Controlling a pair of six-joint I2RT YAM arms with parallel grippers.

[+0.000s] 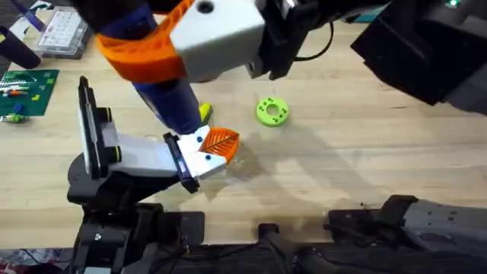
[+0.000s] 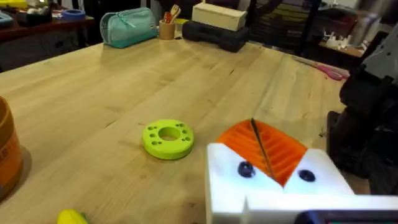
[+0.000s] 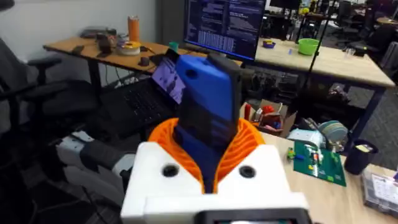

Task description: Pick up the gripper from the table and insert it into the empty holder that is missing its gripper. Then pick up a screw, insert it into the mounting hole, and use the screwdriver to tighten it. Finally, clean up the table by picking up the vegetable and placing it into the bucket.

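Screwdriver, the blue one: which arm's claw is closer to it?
Right. The right gripper is clamped around the screwdriver; the left gripper sits low over the table, facing the ring.

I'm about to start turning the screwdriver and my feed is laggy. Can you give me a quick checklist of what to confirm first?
1. Screwdriver clamped in the right claw: ok.
2. Orange gripper sitting at the end plate of the holder: cannot tell, no gripper is seen fitted in a holder.
3. Screw in the mounting hole: cannot tell, no screw is visible.
4. Screwdriver tip engaged on the screw: cannot tell, the blue body hides it.
5. Lime ring apart from the holder: ok.
6. Vegetable in the bucket: not ok, it lies on the table.
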